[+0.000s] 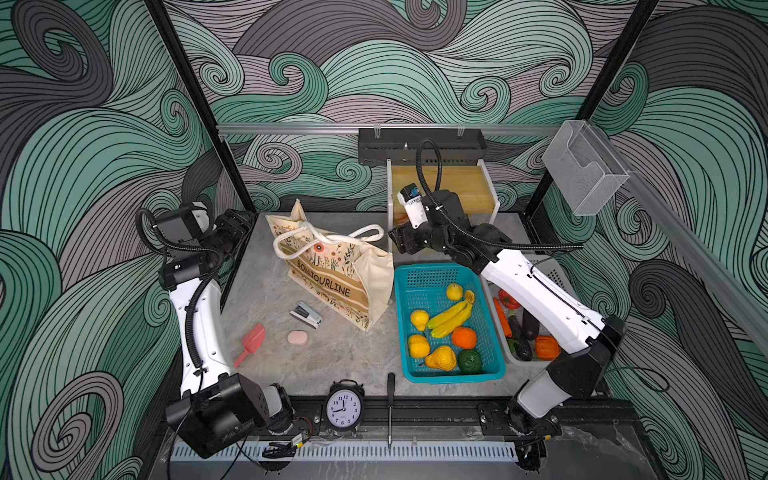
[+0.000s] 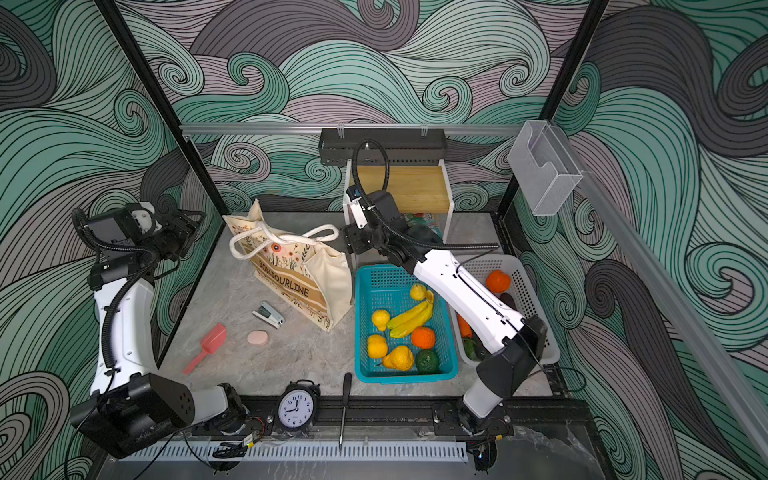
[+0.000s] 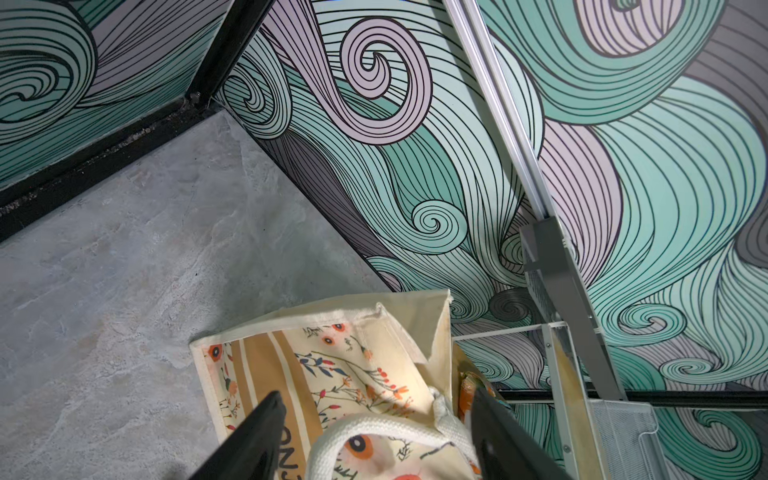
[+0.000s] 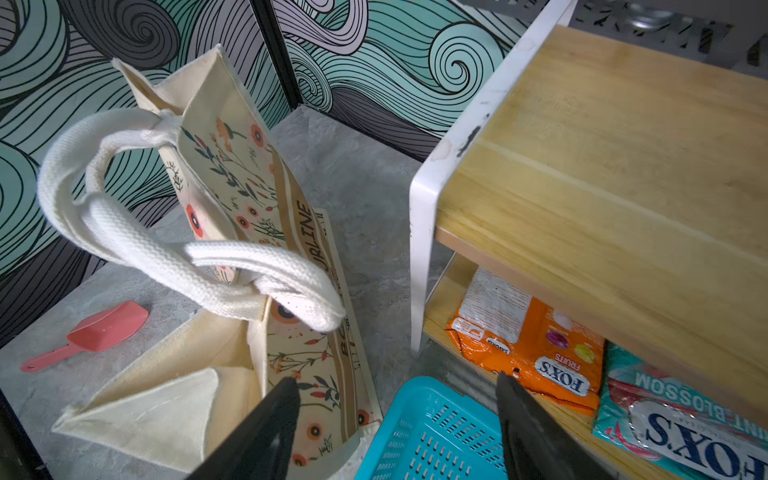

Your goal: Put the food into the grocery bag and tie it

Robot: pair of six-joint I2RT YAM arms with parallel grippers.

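Grey marbled tabletop (image 1: pixel 332 361) carries the cream canvas floral tote bag (image 1: pixel 328 286) with white rope handles (image 1: pixel 328 239); left claw (image 3: pixel 376 395) and right claw (image 4: pixel 397 378) both gape wide, gripping nothing.

Left arm (image 1: pixel 199 328) and right arm (image 1: pixel 540 299): white shells dotted with small screws, black joints, ribbed black cables, tapered black pincer fingers (image 3: pixel 253 440).

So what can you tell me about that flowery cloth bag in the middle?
The bag is cream canvas printed with orange flowers and a tan band reading BONJOURLINE. Its thick white rope handles seem looped through each other in a loose knot above the mouth. It stands upright but slumped on the grey table, close beside the blue basket; nothing grips it.
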